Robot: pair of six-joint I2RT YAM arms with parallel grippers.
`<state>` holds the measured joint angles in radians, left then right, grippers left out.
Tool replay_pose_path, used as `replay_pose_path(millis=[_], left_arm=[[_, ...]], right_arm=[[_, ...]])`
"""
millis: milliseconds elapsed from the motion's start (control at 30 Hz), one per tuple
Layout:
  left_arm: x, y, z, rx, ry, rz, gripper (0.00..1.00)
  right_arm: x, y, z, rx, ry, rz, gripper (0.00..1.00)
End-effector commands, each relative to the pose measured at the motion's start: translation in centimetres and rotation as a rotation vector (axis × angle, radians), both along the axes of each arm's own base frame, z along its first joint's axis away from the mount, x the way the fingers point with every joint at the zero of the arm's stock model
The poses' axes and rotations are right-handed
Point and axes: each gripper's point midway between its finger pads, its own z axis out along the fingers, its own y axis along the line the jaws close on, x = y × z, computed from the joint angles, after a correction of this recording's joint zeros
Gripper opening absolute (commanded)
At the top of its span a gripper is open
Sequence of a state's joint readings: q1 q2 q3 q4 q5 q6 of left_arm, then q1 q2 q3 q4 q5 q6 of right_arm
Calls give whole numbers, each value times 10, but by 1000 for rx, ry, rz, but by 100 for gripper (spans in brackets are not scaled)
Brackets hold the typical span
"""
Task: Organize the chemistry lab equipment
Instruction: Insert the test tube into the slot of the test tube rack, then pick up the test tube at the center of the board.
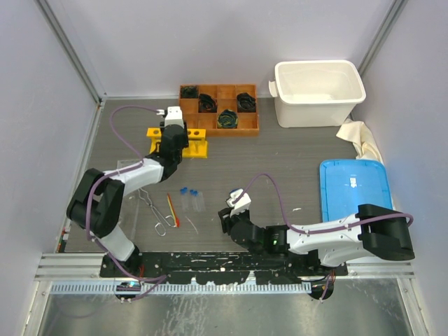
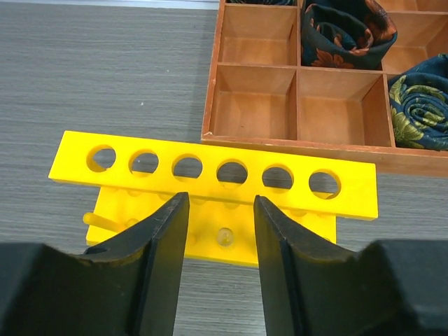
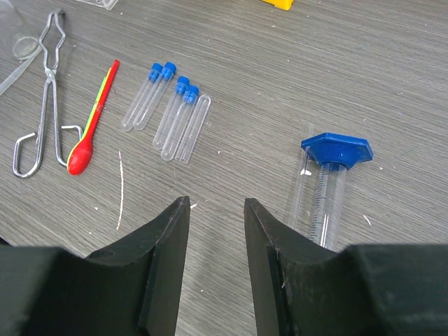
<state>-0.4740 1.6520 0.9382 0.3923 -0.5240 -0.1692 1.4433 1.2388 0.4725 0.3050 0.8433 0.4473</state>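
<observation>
Equipment lay spread over the grey bench (image 1: 280, 157) in the overhead view. We saw the yellow tube rack (image 1: 200, 145) near the back, just in front of a wooden compartment tray (image 1: 241, 131), with the left hand (image 1: 173, 140) raised over the rack's middle. From here we could not tell how far it was open. Toward the front lay the metal tongs (image 1: 152, 208), the red-orange stick (image 1: 171, 208) beside them, and the blue-capped test tubes (image 1: 192, 199) just right of the stick. The right hand (image 1: 227, 215) sat low near the front edge, to the right of the tubes and apart from them. A white tub (image 1: 315, 115) and a blue lid (image 1: 353, 189) stood on the right side.

From the left wrist we found the left hand (image 2: 220, 201) with its fingers (image 2: 164, 238) spread apart and nothing held between them. The rack (image 2: 210, 168) stood just beyond the fingertips, all six holes vacant, and its base showed through the gap. The tray (image 2: 210, 91) was close behind it, holding dark rolled cloths (image 2: 350, 31).

From the right wrist the right hand (image 3: 217, 203) was likewise parted and held nothing. The test tubes (image 3: 168, 115) lay side by side ahead of it, four capped in blue and one uncapped. The stick (image 3: 91, 126) and the tongs (image 3: 42, 98) were farther left. A clear graduated cylinder (image 3: 325, 196) with a blue foot lay on the bench just beside the right finger.
</observation>
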Motion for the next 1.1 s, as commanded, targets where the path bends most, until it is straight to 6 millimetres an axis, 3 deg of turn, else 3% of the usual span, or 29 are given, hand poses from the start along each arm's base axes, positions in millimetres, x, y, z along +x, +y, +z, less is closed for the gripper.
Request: replay_pose_path(millis=[0,133,300,467,567,667,867,1067], left_arm=[[-4,5,32,-48,-87,41,45],[-26,7,56,-120,-100,51,48],[-79,-6,73,-309,-27,-50,47],[-151,-23,54,-451,116,-195,45],[-192,-30,39,-540,179,-284,44],[-223,-23,29,-596,206,-311,44],[-248,4,17,-559,217,-272,44],[-254,7,15,-531,239,-277,44]], right_arm=[[3,3,12,64,1,-18,43],[2,4,14,74,13,-22,43],[7,15,21,30,19,-38,43],[21,32,17,-26,78,-32,42],[36,43,0,-62,169,-3,42],[47,53,-20,-106,259,17,41],[55,80,-50,-170,353,48,37],[57,94,-65,-177,393,47,36]])
